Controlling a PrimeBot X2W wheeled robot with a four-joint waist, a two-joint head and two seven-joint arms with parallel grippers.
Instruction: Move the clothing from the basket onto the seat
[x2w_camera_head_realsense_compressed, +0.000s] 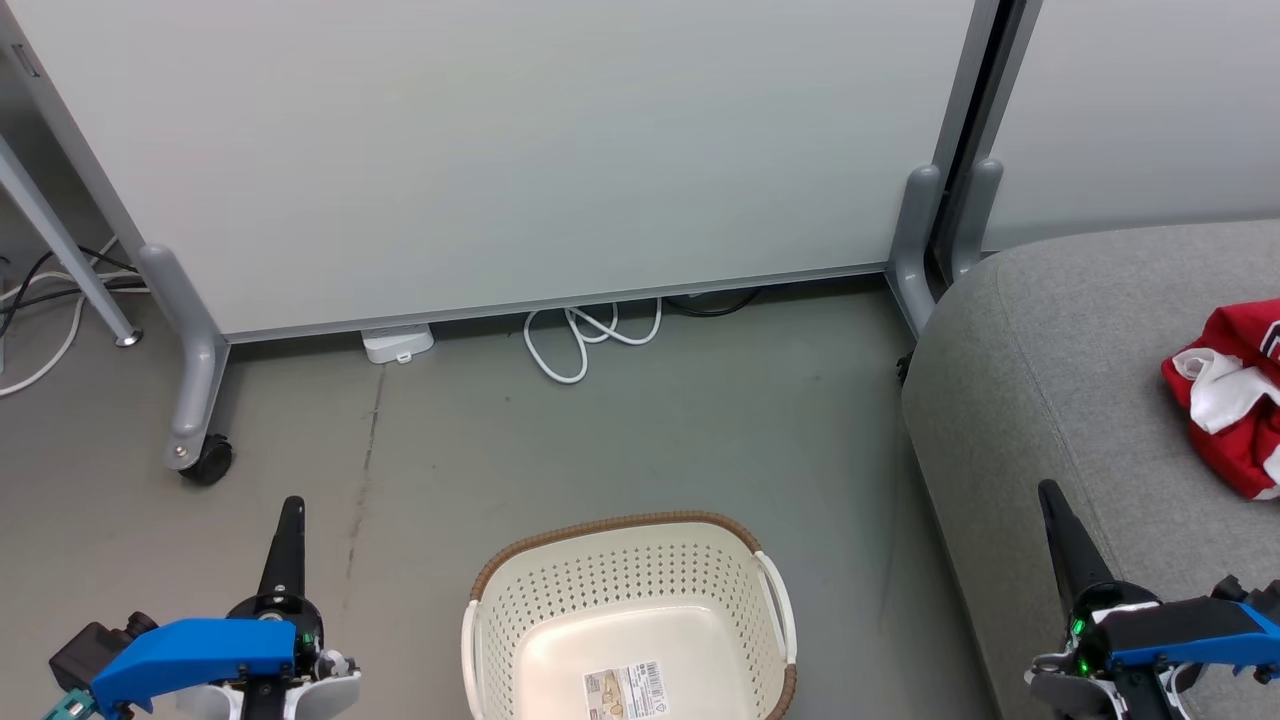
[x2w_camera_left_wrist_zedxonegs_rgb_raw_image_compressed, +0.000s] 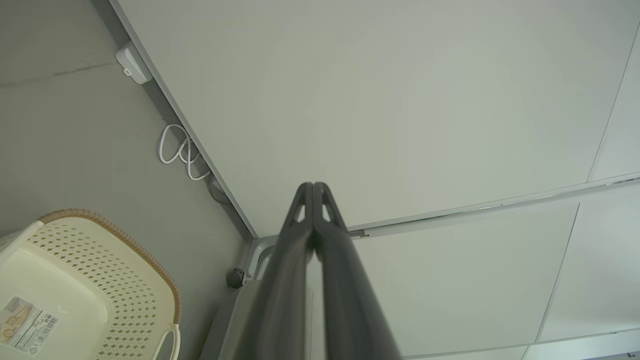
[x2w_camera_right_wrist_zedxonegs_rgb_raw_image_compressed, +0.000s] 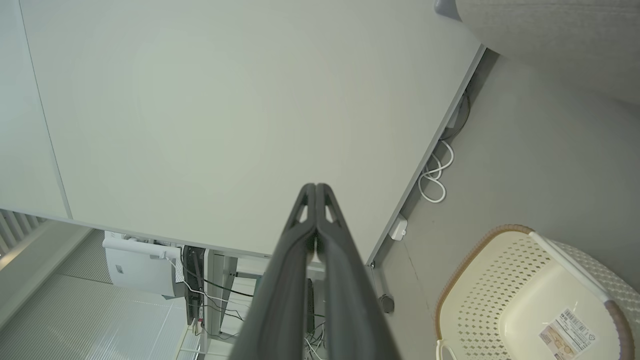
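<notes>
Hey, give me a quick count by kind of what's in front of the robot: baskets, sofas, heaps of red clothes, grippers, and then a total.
Baskets: 1, the cream basket on the floor
Sofas: 1, the grey sofa
Heaps of red clothes: 1, the red clothing lying on the sofa
Grippers: 2, the left gripper and the right gripper, both shut
Total: 5

The left gripper (x2w_camera_head_realsense_compressed: 290, 512) has long, slim dark fingers (x2w_camera_left_wrist_zedxonegs_rgb_raw_image_compressed: 297, 245) that taper to a point, each with a small triangular cut-out near its tip. Behind them a bright blue housing (x2w_camera_head_realsense_compressed: 190, 645) sits on a white shell (x2w_camera_head_realsense_compressed: 335, 690), with a black block (x2w_camera_head_realsense_compressed: 85, 650) at the rear. The right gripper (x2w_camera_head_realsense_compressed: 1053, 500) matches it, with dark fingers, a blue cover (x2w_camera_head_realsense_compressed: 1190, 625) and small green lights (x2w_camera_head_realsense_compressed: 1078, 628) at its black joint.
</notes>
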